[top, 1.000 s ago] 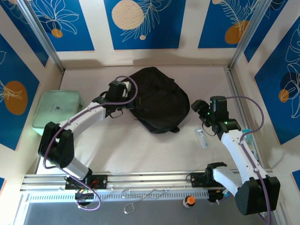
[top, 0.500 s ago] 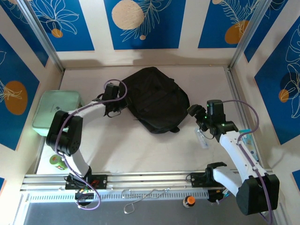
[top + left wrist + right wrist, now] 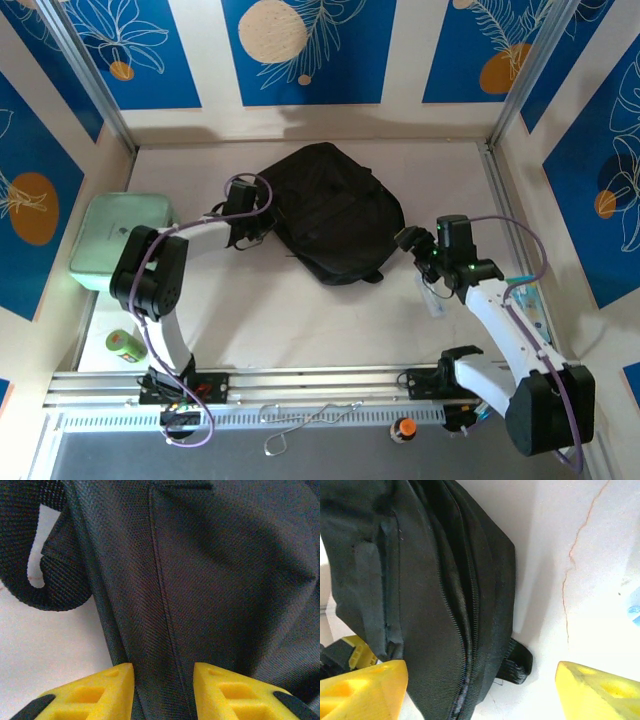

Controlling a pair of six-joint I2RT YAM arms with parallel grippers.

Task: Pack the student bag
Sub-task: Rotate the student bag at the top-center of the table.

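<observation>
A fold of the black backpack [image 3: 335,210] is being closed on by the left gripper [image 3: 163,675], not yet pinched; the right gripper [image 3: 480,680] is held wide open, empty.

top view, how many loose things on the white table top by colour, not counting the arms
black: 1, student bag
mint green: 1, zip case
green: 1, small round can
clear: 1, small bottle-like item
total: 4
left out: a pale blue bit at the right edge, too small to tell
</observation>
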